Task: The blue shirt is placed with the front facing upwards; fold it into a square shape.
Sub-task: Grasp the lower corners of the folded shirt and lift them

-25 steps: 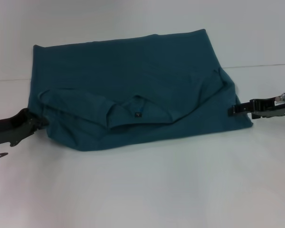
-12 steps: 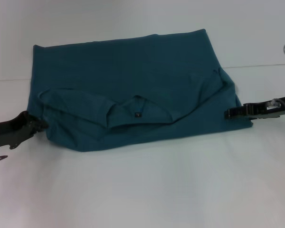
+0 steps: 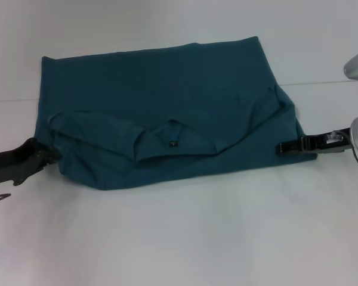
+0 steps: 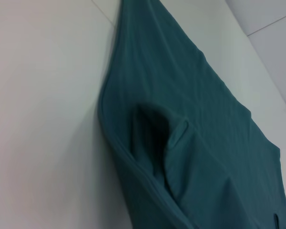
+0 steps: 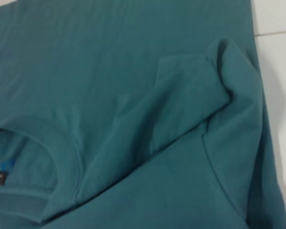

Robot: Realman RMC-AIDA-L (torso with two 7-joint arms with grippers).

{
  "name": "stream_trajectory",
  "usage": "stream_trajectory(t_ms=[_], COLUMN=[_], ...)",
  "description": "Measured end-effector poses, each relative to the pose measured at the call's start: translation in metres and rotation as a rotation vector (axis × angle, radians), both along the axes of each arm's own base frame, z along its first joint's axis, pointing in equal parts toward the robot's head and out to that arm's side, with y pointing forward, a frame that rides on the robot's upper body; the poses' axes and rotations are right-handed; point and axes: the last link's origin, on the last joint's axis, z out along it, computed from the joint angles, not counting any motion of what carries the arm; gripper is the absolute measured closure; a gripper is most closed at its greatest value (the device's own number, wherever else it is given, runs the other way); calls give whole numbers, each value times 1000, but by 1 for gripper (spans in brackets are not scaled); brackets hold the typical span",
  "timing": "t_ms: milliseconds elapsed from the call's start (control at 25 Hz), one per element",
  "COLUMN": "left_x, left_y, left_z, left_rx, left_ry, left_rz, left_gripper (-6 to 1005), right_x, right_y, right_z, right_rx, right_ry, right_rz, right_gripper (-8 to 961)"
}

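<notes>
On the white table [image 3: 179,238], our left gripper [image 3: 48,156] and right gripper [image 3: 281,148] flank the blue shirt [image 3: 167,101], the left nearly closed and the right open; we advise grasping both edges level.

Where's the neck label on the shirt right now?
In the head view the small black neck label sits inside the collar, near the front middle of the blue shirt, roughly midway between the left gripper and right gripper.

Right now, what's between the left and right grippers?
Only the blue shirt, spanning from the left gripper to the right gripper; head view shows it.
</notes>
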Motion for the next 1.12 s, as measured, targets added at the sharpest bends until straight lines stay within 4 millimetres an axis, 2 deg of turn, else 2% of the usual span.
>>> stream_trajectory(t_ms=[640, 880, 1080, 1120], left_x=[-1, -1, 1, 2], left_y=[-1, -1, 0, 0], left_z=[-2, -3, -4, -4], left_rx=[4, 3, 1, 1], left_ry=[0, -1, -2, -3], left_rz=[6, 6, 2, 1], left_gripper=[950, 950, 950, 950], right_x=[-16, -12, -11, -11], right_y=[2, 1, 2, 3], right_z=[-8, -5, -1, 0], right_rx=[-33, -28, -28, -25], right_ry=[45, 45, 32, 32], right_rz=[24, 17, -2, -4], right_gripper=[65, 66, 264, 329])
